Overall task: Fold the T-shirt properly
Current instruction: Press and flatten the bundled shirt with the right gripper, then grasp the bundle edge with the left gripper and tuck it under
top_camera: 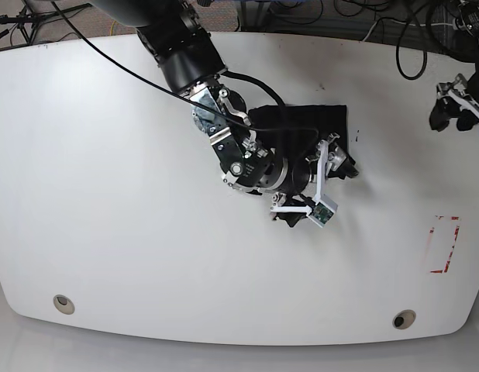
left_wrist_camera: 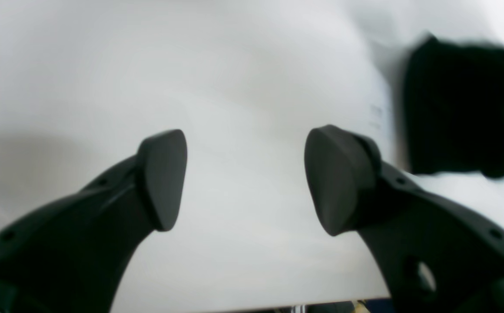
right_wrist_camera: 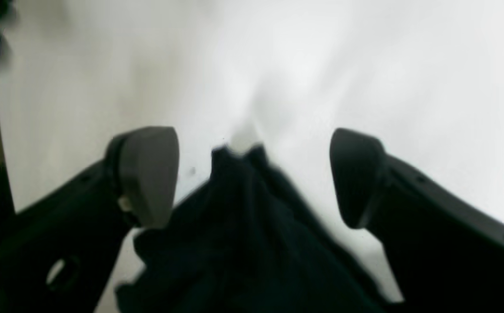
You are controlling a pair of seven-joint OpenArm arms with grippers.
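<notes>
The black T-shirt [top_camera: 315, 118] lies bunched in a small heap right of the table's middle. My right gripper [top_camera: 344, 160] hangs over its right edge. In the right wrist view the right gripper [right_wrist_camera: 252, 178] is open, and a peak of the T-shirt [right_wrist_camera: 243, 226] rises between its fingers [right_wrist_camera: 147, 174] without touching either pad. My left gripper [top_camera: 450, 116] is far off at the table's back right edge. In the left wrist view the left gripper [left_wrist_camera: 245, 178] is open over bare white table, holding nothing. A blurred black shape [left_wrist_camera: 460, 108] sits at that view's upper right.
The white table [top_camera: 108, 194] has a red rectangular marking [top_camera: 443, 244] near its right side and two round holes [top_camera: 63, 304] [top_camera: 404, 319] by the front edge. Black cables [top_camera: 363, 19] hang behind the back edge.
</notes>
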